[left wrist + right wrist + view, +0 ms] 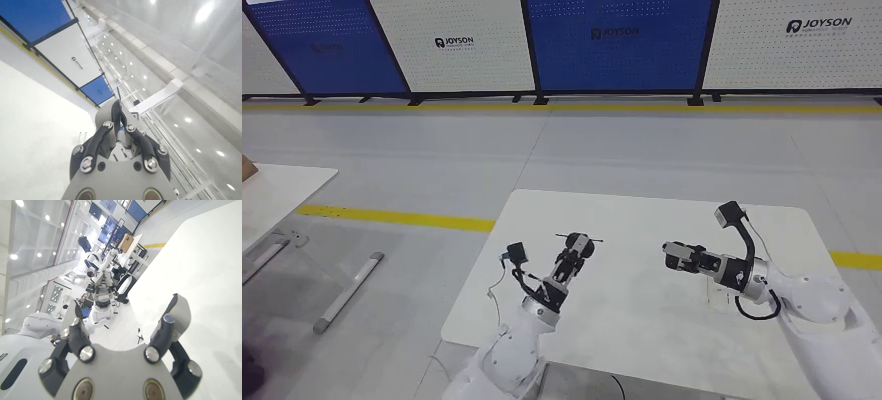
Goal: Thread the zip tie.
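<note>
Black and thin, the zip tie [118, 93] is clamped between the closed fingers [115, 113] of the left gripper [119, 108]. A short end pokes out just past the fingertips. From above, the strip sits crosswise at the tip of this gripper and sticks out a little on both sides. The left gripper is tilted up off the white tabletop [642, 330], which spreads out beneath it and ahead of it.

Across from the left gripper and well apart from it is the right gripper [125, 304]. It is released, with its fingers [179, 306] spread wide and nothing between them. It is turned toward the left gripper, which appears straight ahead of it, farther off, in line with the gap between the open fingers. The tabletop runs alongside the right gripper and on past it.

Beyond both grippers, past the far edge of the tabletop, is a grey floor [542, 150] crossed by a yellow line [392, 216]. Farther off, blue and white panels [617, 45] stand in a row. A second white table [282, 190] stands away on the left gripper's outer side.
</note>
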`<state>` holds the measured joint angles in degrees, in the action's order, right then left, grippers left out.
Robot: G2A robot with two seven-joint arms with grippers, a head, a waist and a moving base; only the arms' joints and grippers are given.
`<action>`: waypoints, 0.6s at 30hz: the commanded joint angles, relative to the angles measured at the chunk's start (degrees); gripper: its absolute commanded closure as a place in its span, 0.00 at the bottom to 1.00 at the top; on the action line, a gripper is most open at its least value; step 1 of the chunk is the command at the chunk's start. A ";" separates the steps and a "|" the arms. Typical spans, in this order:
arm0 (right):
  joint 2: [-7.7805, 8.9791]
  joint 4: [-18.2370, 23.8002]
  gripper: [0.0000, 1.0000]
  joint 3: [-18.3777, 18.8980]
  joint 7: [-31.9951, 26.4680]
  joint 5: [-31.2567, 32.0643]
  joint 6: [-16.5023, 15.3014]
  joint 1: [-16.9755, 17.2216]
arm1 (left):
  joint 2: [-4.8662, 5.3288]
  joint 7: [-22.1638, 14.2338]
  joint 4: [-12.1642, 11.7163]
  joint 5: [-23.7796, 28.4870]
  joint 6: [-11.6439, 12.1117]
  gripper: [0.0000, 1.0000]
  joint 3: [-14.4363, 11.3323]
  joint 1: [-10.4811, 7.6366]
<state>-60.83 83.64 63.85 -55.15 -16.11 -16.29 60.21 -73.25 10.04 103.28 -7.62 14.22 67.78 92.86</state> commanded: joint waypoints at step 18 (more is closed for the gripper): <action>0.00 0.00 0.00 0.00 0.00 0.00 0.00 0.00 | -0.60 -0.85 0.72 0.76 2.04 1.00 -1.57 -1.65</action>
<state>-60.83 83.64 63.85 -55.15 -16.11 -16.29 60.21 -73.96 9.50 101.38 -6.83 14.84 65.88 90.29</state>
